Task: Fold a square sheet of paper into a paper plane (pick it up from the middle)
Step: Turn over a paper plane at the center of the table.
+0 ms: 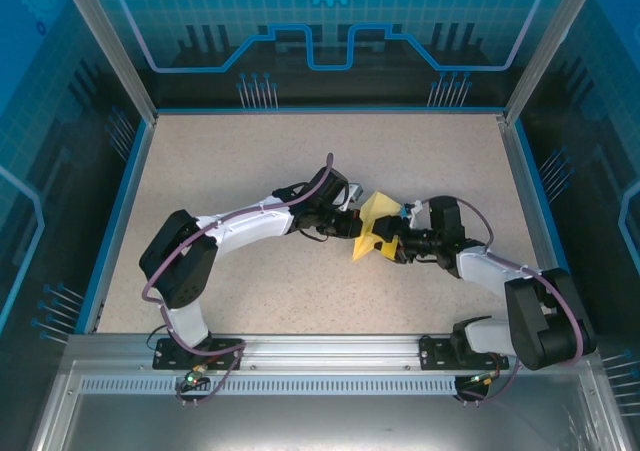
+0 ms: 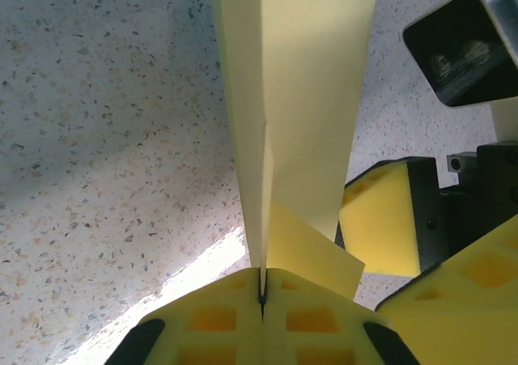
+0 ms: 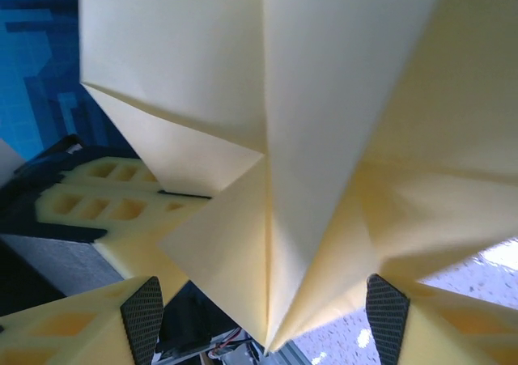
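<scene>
The square sheet of paper [image 1: 373, 214] is pale yellow and folded into a pointed, creased shape, held up off the table between both arms. My left gripper [image 2: 261, 288] is shut on its thin folded edge, and the paper [image 2: 299, 98] rises straight away from the jaws. My right gripper [image 3: 265, 320] stands open around the pointed end of the paper [image 3: 324, 98], whose centre crease and triangular flaps lie between the two dark pads without being squeezed. In the top view the left gripper [image 1: 350, 221] and right gripper [image 1: 393, 243] face each other closely.
The speckled beige table [image 1: 250, 151] has a blue rim and frame posts along its back, left and right edges. One yellow finger [image 2: 379, 219] of the right gripper and its wrist camera [image 2: 461, 49] sit close beside the left jaws. The left gripper's fingers [image 3: 97, 199] show behind the paper.
</scene>
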